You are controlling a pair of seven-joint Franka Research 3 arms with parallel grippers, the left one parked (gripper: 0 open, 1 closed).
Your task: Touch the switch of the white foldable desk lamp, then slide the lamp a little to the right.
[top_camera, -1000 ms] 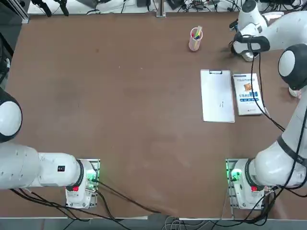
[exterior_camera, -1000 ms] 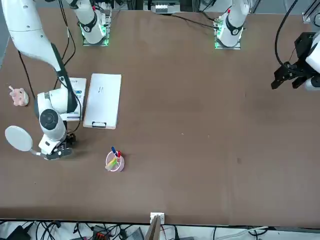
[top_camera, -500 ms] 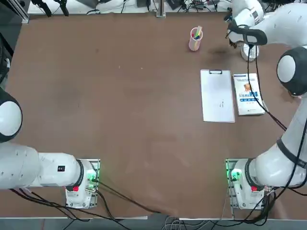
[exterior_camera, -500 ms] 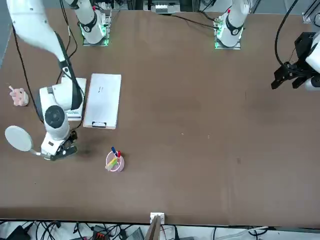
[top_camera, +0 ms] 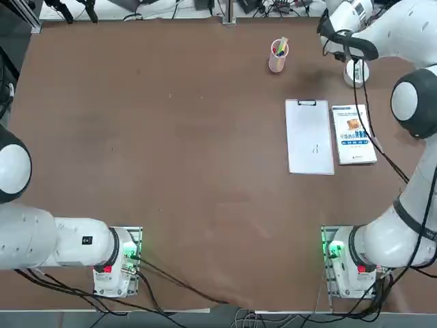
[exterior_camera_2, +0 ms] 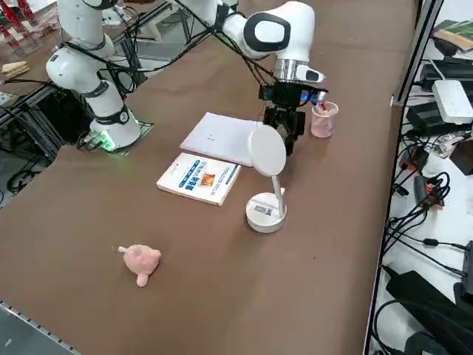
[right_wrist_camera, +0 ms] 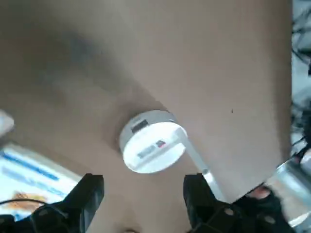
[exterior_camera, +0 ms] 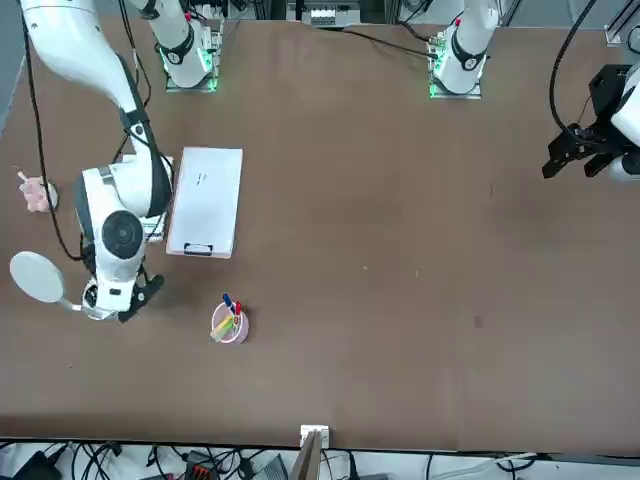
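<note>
The white foldable desk lamp [exterior_camera_2: 264,213] stands near the table's far right corner, with its round base [top_camera: 356,73] on the table, a thin arm and an oval head [exterior_camera: 37,276]. A small greyish mark on the base top looks like the switch [right_wrist_camera: 151,149]. My right gripper [right_wrist_camera: 144,204] hovers above the lamp, open, with nothing between its fingers; the base shows beyond them without contact. Seen from overhead, the right gripper [top_camera: 331,33] sits just left of the base, toward the pen cup. In the side view the lamp head partly hides the right gripper [exterior_camera_2: 284,126].
A pink pen cup [top_camera: 278,56] stands left of the lamp. A white clipboard [top_camera: 309,137] and a book [top_camera: 353,134] lie nearer the robot. A pink plush toy [exterior_camera_2: 140,260] sits near the right edge. Cables hang beyond the far edge.
The right gripper has risen off the lamp base and drifted toward the far edge, uncovering the base in the top view. The lamp has not moved and the fingers stay open.
</note>
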